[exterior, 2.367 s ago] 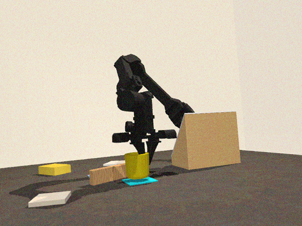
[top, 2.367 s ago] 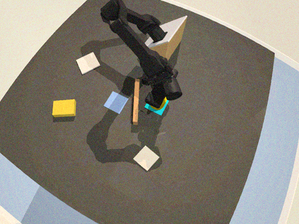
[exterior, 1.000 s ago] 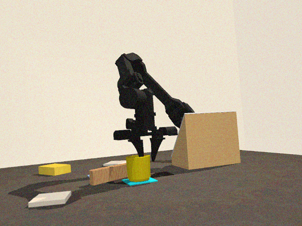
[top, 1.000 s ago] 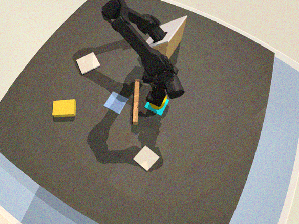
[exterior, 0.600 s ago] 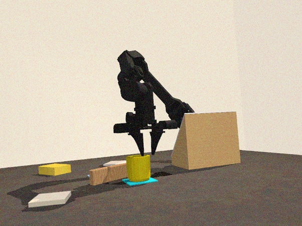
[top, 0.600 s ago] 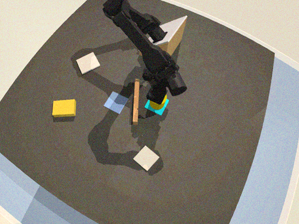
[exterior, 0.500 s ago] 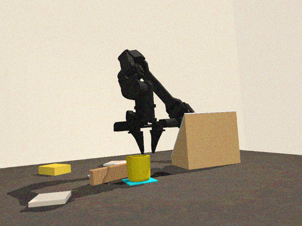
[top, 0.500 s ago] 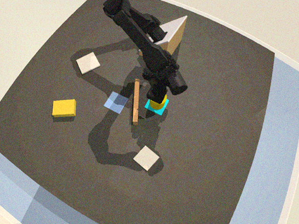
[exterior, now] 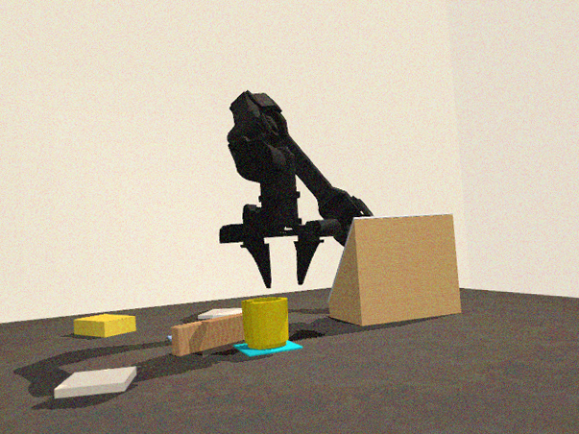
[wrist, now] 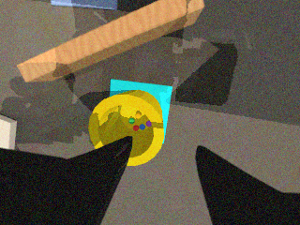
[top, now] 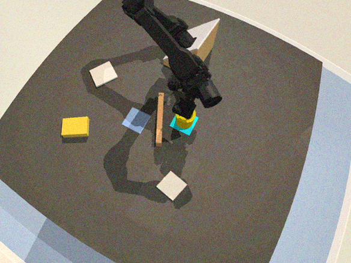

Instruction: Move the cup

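With the yellow cup (exterior: 264,322) standing upright on the cyan pad (exterior: 267,348) and its marbles (wrist: 140,124) settled at the bottom, I judge the set-down and release done. My pincer (exterior: 283,284) hangs above the rim, fingers spread and holding nothing. What I judge is left is to back away, straight up first so neither fingertip clips the rim. The wooden bar (top: 159,119) lies just beside the pad on one side, and the tan wedge (exterior: 396,269) stands behind near my arm. Open room lies on the side away from the bar across the dark surface (top: 248,153).
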`<state>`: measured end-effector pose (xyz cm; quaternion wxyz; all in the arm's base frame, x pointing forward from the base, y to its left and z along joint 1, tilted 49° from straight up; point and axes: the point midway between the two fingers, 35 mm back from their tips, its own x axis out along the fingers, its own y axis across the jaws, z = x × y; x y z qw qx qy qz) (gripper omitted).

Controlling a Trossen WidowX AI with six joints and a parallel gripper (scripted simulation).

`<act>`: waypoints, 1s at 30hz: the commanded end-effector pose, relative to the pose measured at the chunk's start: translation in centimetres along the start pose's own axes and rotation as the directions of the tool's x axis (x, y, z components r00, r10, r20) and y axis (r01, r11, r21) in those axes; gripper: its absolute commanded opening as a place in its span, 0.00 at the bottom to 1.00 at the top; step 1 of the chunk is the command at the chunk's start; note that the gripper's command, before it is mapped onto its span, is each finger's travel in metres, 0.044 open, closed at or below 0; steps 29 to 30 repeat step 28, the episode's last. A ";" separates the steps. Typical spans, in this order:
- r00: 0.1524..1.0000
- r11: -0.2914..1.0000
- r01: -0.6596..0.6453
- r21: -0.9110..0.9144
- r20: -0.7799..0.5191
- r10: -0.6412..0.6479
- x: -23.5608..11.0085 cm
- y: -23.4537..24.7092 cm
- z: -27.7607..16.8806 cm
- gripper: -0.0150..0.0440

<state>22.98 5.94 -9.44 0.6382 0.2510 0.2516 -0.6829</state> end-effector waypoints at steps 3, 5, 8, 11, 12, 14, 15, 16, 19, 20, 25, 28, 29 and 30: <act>1.000 1.000 0.001 -0.001 0.000 -0.001 0.0 0.0 0.0 0.90; 1.000 1.000 0.001 0.000 -0.001 -0.001 -0.4 0.0 0.0 0.99; 1.000 1.000 0.000 0.001 -0.003 0.000 -1.5 0.1 -0.1 1.00; 1.000 1.000 0.000 0.004 -0.006 0.000 -3.0 0.1 0.0 1.00; 1.000 1.000 0.000 0.004 -0.007 0.000 -3.5 0.0 0.0 1.00; 1.000 1.000 0.000 0.006 -0.009 0.000 -4.5 -0.1 0.0 1.00; 1.000 1.000 0.000 0.007 -0.010 0.000 -5.1 -0.2 0.1 1.00; 1.000 1.000 0.000 0.008 -0.010 0.000 -5.6 -0.2 0.1 1.00; 1.000 1.000 0.000 0.009 -0.011 0.000 -6.4 -0.4 0.2 1.00; 1.000 1.000 0.000 0.009 -0.011 0.000 -6.4 -0.4 0.2 1.00; 1.000 1.000 -0.003 -0.002 -0.003 0.003 -5.9 -0.5 0.1 1.00; 1.000 1.000 -0.003 -0.002 -0.003 0.003 -5.9 -0.5 0.1 1.00; 1.000 1.000 -0.003 -0.002 -0.003 0.003 -5.9 -0.5 0.1 1.00; 1.000 1.000 -0.003 -0.002 -0.003 0.003 -5.9 -0.5 0.1 1.00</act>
